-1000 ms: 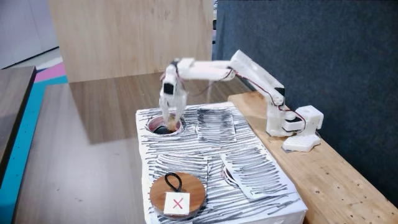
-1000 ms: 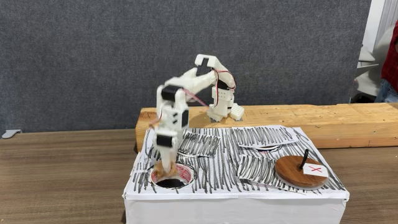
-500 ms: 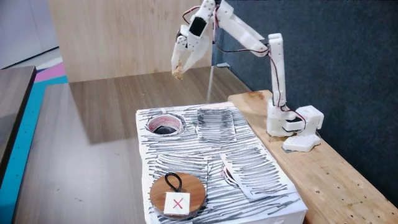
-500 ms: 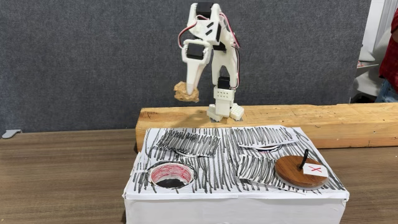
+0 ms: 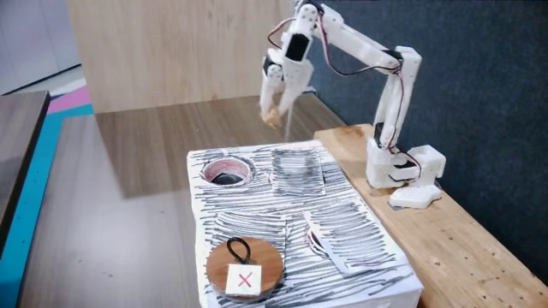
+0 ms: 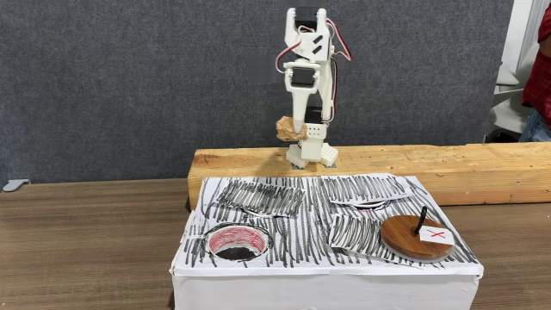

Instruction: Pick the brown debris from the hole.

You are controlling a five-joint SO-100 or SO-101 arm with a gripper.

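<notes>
Grey felt backs the white zebra-striped box (image 6: 327, 258); well above its pink-rimmed round hole (image 6: 235, 244), the white claw (image 6: 290, 129) pinches a tan rough lump (image 6: 286, 128), seemingly for carrying clear.

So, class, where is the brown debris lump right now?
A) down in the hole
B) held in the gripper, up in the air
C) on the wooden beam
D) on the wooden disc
B: the gripper holds the brown lump in the air, well above and away from the hole.
</notes>
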